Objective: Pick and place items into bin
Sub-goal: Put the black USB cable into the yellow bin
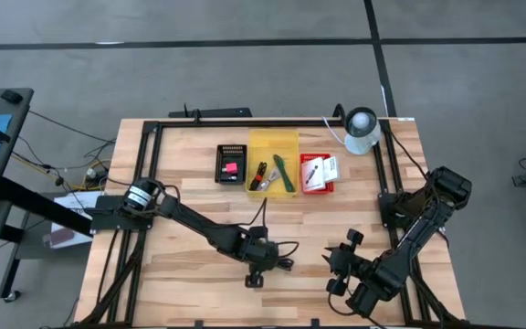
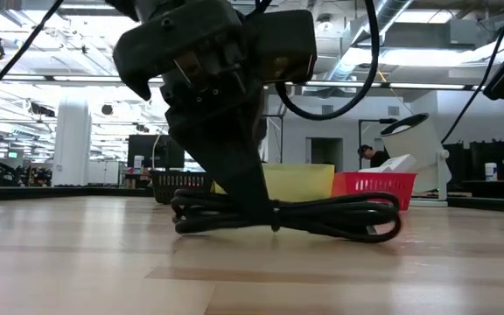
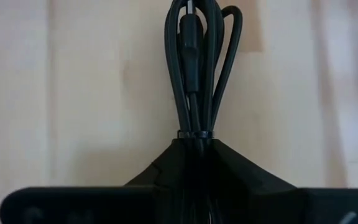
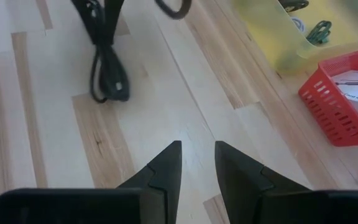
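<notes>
Black coiled cable lies clamped in left tool on table.

Bare wood table left open between the bins and the arms, far edge lined by black bin, yellow bin, red basket, near centre blocked by coiled black cable, left gripper and right gripper.

We note a pale wooden table carrying a coiled black cable near its front edge, and along the far side a black bin, yellow bin, red basket and white lamp.
</notes>
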Available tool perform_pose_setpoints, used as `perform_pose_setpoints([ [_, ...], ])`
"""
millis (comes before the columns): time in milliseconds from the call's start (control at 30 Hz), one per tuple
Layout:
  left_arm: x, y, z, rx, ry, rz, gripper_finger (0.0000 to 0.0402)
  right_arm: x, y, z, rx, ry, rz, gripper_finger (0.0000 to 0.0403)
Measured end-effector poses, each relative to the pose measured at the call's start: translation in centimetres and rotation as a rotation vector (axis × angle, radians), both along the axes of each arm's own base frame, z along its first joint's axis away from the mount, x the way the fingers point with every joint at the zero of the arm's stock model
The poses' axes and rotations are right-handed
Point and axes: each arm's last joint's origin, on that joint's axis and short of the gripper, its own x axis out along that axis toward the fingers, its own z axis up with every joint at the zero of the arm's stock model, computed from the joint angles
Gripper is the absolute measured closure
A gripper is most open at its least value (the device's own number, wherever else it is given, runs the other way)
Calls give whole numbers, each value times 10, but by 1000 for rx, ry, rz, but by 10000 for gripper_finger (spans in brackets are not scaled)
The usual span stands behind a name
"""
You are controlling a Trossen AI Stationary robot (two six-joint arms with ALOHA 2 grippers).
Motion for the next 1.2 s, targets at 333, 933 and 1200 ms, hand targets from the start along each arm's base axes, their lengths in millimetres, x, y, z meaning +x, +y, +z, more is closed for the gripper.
perform_pose_setpoints([
  [333, 5, 2, 39, 292, 38, 50, 356, 0, 0, 0, 0, 0, 0, 310],
  [933, 22, 62, 107, 791, 51, 177, 355, 0, 0, 0, 1, 0, 0, 310],
  [1200, 31, 132, 108, 839, 159, 228, 354, 0, 0, 0, 4, 2, 2, 310],
])
